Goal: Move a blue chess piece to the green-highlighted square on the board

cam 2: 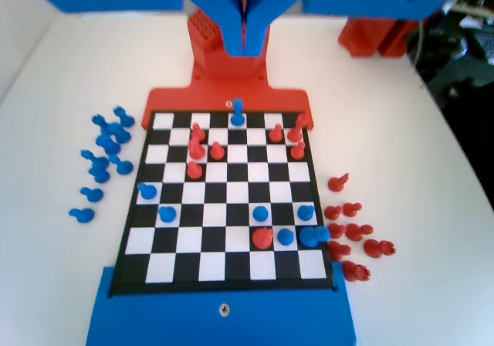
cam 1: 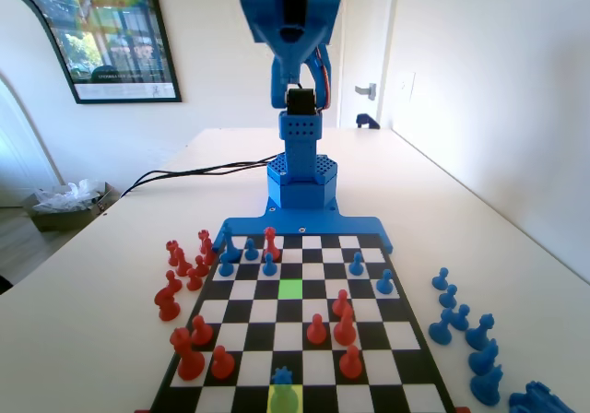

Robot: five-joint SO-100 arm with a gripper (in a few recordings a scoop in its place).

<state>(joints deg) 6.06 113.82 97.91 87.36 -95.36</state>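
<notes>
Fixed view: the blue arm (cam 1: 293, 26) ran off the top edge, upper part cut. The board (cam 1: 304, 339) was clipped by the bottom edge w/ its near row partly lost; the paler yellow-green square (cam 1: 284, 400) was cut off there too. The blue chess piece (cam 1: 282, 376) stood on it, base barely inside the frame. A blue shape (cam 1: 542, 399) at bottom right was cropped, couldn't tell what.

Wrist view: the gripper (cam 2: 245, 29) was cut by the top edge, blurred, jaw gap unreadable. The captured red pieces (cam 2: 351, 238) were soft, types unclear. The blue pieces (cam 2: 104, 161) off-board at left were too small to sort.
</notes>
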